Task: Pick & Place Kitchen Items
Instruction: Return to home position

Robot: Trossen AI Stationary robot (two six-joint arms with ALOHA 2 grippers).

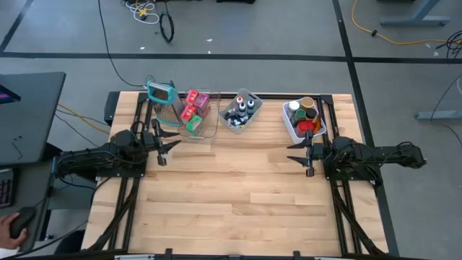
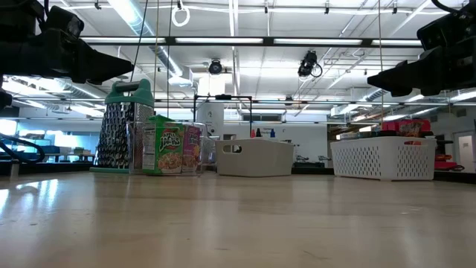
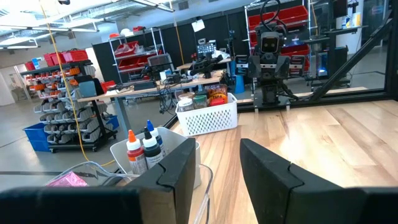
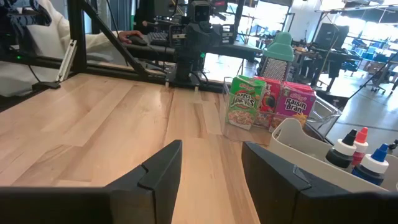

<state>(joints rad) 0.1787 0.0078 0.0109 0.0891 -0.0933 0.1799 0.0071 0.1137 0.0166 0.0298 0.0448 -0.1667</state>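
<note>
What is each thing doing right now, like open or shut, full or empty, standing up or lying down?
left gripper: open, empty, hovering above the table.
right gripper: open, empty, hovering above the table.
grater: standing upright.
clear bin: holding small cereal boxes, which stand upright.
grey bin: holding capped little bottles.
white bin: holding lidded jars.

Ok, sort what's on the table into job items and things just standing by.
Job items:
- small cereal boxes
- food colouring bottles
- lidded jars

Just standing by:
- teal-framed grater
- clear bin
- grey bin
- white bin
</note>
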